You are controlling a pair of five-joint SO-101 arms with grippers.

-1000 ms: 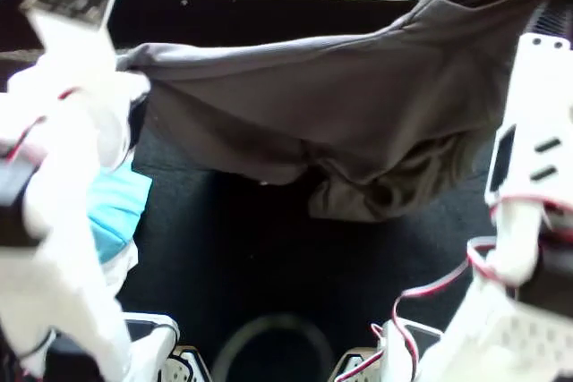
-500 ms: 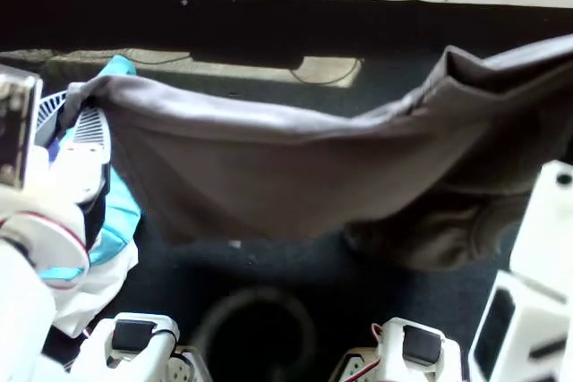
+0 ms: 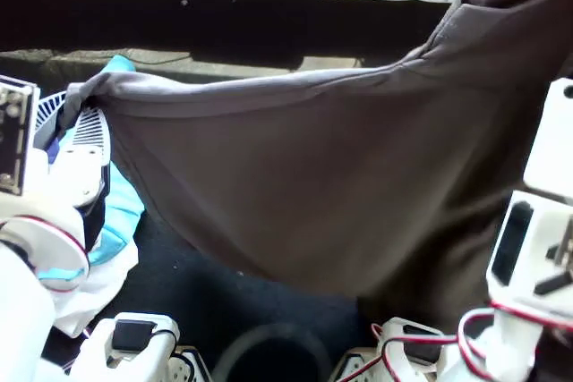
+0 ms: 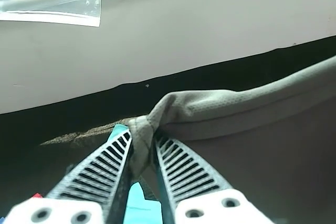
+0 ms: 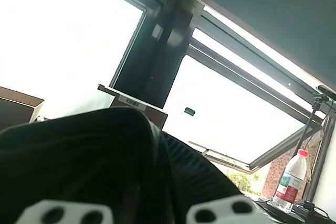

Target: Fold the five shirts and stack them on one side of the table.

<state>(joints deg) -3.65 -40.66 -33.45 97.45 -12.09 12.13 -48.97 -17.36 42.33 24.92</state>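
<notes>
left hand point(image 4: 140, 136), right hand point(image 5: 156, 148) each clamp grey shirt point(image 3: 340, 185) corner

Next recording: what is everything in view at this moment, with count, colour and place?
grey-brown shirt: 1, grey-brown, held spread in the air above the table, strung between the two grippers
teal shirt: 1, teal, in a heap on the table beside the left arm
white cloth: 1, white, under the teal shirt in that heap
table: 1, black, below the hanging shirt
bottle: 1, clear with a red cap, by the window in the room behind
left gripper: 1, pale ribbed fingers, shut on one corner of the grey-brown shirt
right gripper: 1, dark ribbed fingers, shut on the shirt's other, higher end
</notes>
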